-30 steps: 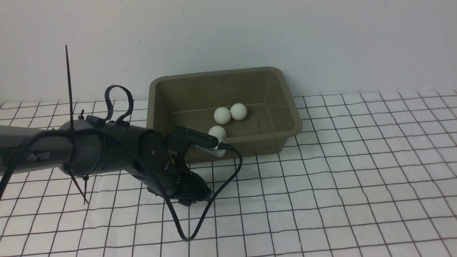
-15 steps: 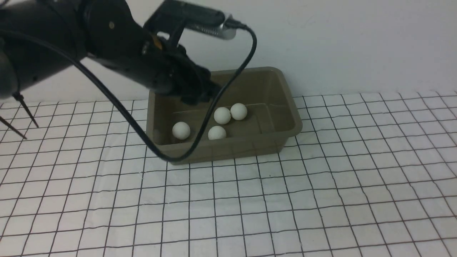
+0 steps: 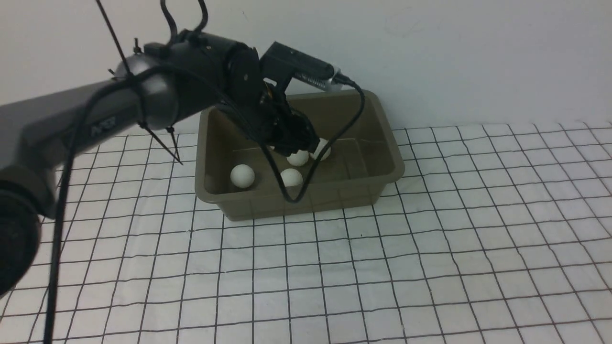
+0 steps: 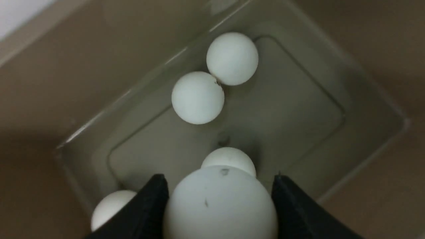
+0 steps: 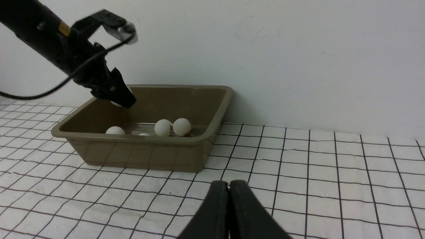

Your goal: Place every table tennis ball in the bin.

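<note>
A: Front view?
B: Left gripper (image 3: 306,143), low over the grid cloth (image 3: 430,267) a second ago, now hangs above the bin (image 3: 387,143); four balls rest inside.
A: Left wrist view?
B: Jaws clamp the fifth ball (image 4: 219,205) above them; only release remains.
A: Right wrist view?
B: Right gripper (image 5: 229,189) pressed together, idle.

The shallow rectangular olive-grey plastic bin (image 3: 382,157) looks smooth, its floor faintly glossy. Inside the bin, the small round white table tennis balls (image 4: 198,98) are matt. The white black-gridded cloth (image 3: 430,267) beneath the bin looks soft, slightly wrinkled.
</note>
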### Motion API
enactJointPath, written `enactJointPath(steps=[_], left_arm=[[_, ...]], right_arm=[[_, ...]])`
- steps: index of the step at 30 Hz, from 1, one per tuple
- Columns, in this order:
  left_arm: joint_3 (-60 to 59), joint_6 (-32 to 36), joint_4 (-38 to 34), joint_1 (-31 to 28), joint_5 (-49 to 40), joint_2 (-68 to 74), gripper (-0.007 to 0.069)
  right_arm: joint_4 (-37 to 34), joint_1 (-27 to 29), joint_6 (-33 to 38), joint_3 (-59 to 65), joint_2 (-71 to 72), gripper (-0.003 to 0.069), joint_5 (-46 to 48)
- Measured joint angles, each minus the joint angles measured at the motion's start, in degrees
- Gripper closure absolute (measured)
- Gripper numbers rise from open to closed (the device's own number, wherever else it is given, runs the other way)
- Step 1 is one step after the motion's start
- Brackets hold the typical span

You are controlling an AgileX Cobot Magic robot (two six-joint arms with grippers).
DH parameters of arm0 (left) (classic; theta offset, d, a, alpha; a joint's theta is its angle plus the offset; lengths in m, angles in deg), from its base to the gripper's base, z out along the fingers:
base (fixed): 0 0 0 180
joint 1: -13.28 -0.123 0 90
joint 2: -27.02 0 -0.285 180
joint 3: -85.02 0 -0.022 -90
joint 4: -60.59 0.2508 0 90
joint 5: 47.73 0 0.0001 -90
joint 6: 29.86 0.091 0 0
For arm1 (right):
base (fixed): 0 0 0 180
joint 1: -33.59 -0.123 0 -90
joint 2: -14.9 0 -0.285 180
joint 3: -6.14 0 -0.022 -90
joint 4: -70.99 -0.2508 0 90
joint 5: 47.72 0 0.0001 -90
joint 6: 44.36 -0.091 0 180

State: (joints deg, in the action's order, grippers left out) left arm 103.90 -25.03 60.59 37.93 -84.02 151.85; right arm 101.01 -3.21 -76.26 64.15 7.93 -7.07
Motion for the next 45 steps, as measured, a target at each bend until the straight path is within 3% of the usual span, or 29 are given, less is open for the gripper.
enactJointPath(steps=[11, 18, 26, 33, 39, 45], left_arm=[[0.5, 0.0, 0.0, 0.0, 2.3, 4.9, 0.0189], [2.2, 0.0, 0.6, 0.0, -2.7, 3.6, 0.0204], [4.6, -0.3, 7.9, 0.0, -17.1, -12.1, 0.0462], [-2.2, -2.7, 9.5, 0.0, -18.7, -27.0, 0.0616], [-12.5, -5.1, 9.6, 0.0, -15.3, -37.3, 0.0629], [-30.3, -7.0, 9.6, 0.0, -9.2, -49.4, 0.0629]], right_arm=[[0.0, 0.0, 0.0, 0.0, 0.0, 0.0676, 0.3], [0.0, 0.0, 0.0, 0.0, 0.0, 0.0676, 0.3], [0.0, 0.0, 0.0, 0.0, 0.0, 0.0676, 0.3], [0.0, 0.0, 0.0, 0.0, 0.0, 0.0676, 0.4], [0.0, 0.0, 0.0, 0.0, 0.0, 0.0676, 0.4], [0.0, 0.0, 0.0, 0.0, 0.0, 0.0676, 0.5]])
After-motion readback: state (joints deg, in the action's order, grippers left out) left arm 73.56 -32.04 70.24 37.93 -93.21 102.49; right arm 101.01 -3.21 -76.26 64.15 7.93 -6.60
